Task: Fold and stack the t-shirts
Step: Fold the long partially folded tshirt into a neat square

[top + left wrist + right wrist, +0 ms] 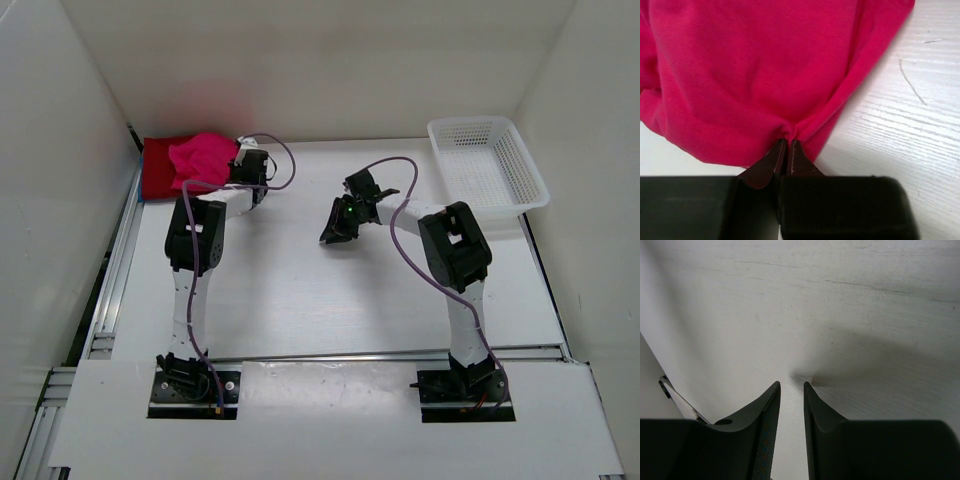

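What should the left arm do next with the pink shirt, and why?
Probably pull it toward the table's middle: the left gripper is pinched on a bunched fold of the pink shirt, which lies crumpled partly on the dark red shirt.

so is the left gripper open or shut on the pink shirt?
Shut: the left gripper pinches the pink shirt at its edge, jaws nearly touching, cloth puckering into them.
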Robot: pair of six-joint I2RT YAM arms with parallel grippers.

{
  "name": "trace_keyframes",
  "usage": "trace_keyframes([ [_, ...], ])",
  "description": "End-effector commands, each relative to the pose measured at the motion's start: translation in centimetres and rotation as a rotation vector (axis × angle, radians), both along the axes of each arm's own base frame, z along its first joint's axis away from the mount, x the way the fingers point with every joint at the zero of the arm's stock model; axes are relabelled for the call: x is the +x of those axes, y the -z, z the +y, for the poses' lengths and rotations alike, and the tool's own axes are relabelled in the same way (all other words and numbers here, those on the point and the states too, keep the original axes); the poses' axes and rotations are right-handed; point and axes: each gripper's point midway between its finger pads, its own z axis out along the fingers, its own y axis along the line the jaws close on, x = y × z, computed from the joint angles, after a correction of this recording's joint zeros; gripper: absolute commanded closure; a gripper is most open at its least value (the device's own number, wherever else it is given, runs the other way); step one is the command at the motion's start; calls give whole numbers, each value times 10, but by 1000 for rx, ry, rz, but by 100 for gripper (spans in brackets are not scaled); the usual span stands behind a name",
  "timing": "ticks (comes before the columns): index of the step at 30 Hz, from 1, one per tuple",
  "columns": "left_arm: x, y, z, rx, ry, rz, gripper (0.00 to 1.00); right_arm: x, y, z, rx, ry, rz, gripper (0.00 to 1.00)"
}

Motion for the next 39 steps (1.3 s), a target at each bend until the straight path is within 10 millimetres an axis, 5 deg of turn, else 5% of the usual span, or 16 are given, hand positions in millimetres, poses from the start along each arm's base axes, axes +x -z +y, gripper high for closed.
trace_keyframes([
  [1,-1,-30,-16,-37,49,-44,90,8,-24,0,26,-1,-56,70],
  [9,-39,-53,-63,-44,170,3,90,3,-37,-3,25,-8,-64,70],
  [13,-97,-32,-110,-21,339,280,90,-5,-42,-12,-1,-9,-73,70],
  [21,-188,-38,-173,-42,577,767,90,-31,-55,-69,-55,84,-57,70],
  [24,-235,-37,-201,-37,678,906,90,-51,-56,-86,-82,81,-48,70],
  [27,-295,-44,-243,-74,843,1008,57,-66,-58,-111,-97,125,-42,70],
  [28,-316,-43,-257,-118,901,1062,35,-70,-64,-114,-98,123,-69,69],
  [29,-336,-44,-262,-122,929,1118,27,-69,-64,-124,-100,149,-66,67],
  [30,-356,-47,-276,-137,985,1148,2,-75,-58,-130,-106,157,-52,67],
  [32,-378,-65,-296,-265,1069,1195,0,-79,-58,-136,-99,160,-42,66],
  [35,-365,-100,-301,-327,1104,1103,0,-86,-61,-135,-62,148,-32,60],
  [38,-307,-149,-271,-405,1038,873,0,-92,-66,-111,28,110,-35,55],
  [39,-276,-172,-238,-451,961,764,0,-96,-67,-96,45,74,-33,53],
])
